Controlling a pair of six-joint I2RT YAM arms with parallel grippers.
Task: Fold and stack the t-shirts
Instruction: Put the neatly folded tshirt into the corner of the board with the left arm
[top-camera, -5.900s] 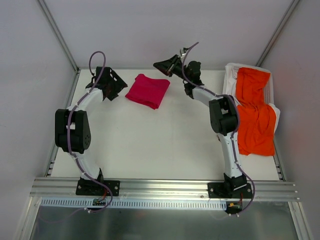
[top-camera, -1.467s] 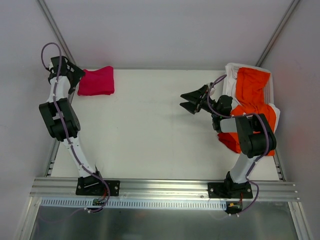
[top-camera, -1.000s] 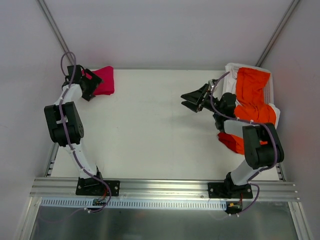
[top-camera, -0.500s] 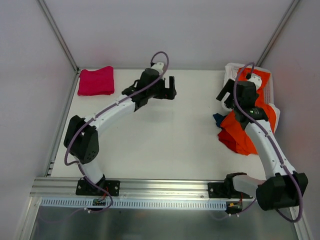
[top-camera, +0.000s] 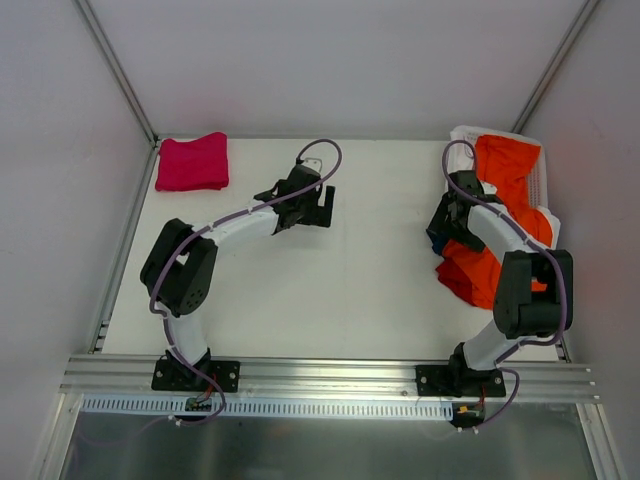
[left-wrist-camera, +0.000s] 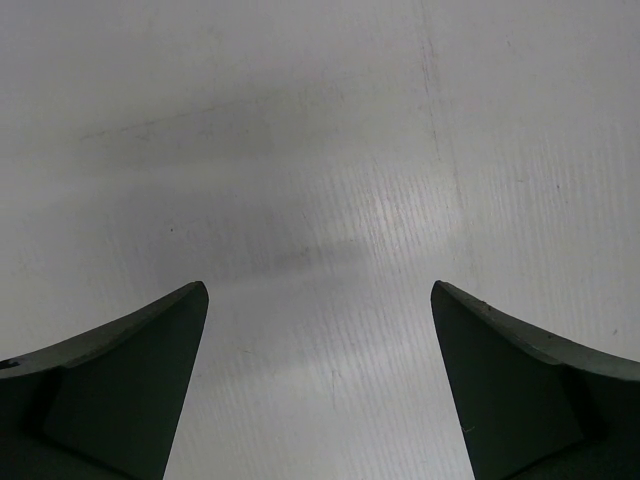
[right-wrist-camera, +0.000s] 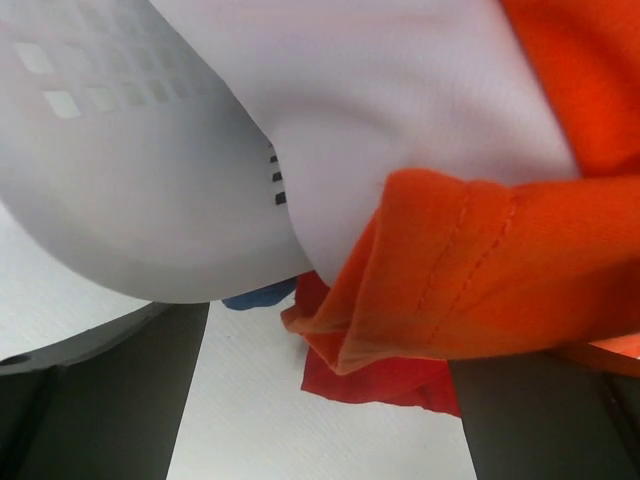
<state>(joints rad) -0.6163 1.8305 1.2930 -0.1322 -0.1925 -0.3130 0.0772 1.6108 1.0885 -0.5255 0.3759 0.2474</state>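
The crimson t-shirt (top-camera: 190, 162) lies folded in the table's back left corner. The orange t-shirt (top-camera: 508, 215) hangs crumpled over a white basket (top-camera: 545, 180) at the right, one hem (right-wrist-camera: 470, 270) reaching down toward the table. My right gripper (top-camera: 443, 222) is at the shirt's left edge. It stands open (right-wrist-camera: 325, 340), with the orange hem at its fingers' tips and not clasped. My left gripper (top-camera: 323, 206) is open above bare table at the back middle, nothing between its fingers (left-wrist-camera: 120, 385).
Under the orange hem, a red cloth (right-wrist-camera: 385, 382) and a blue scrap (right-wrist-camera: 255, 295) lie on the table by the basket's rounded white wall (right-wrist-camera: 150, 200). A metal rail (top-camera: 320, 375) runs along the near edge, and walls close the back and sides.
My left arm has swung from the crimson shirt in the back left corner to the back middle. My right gripper has turned and dropped onto the orange shirt's left edge.
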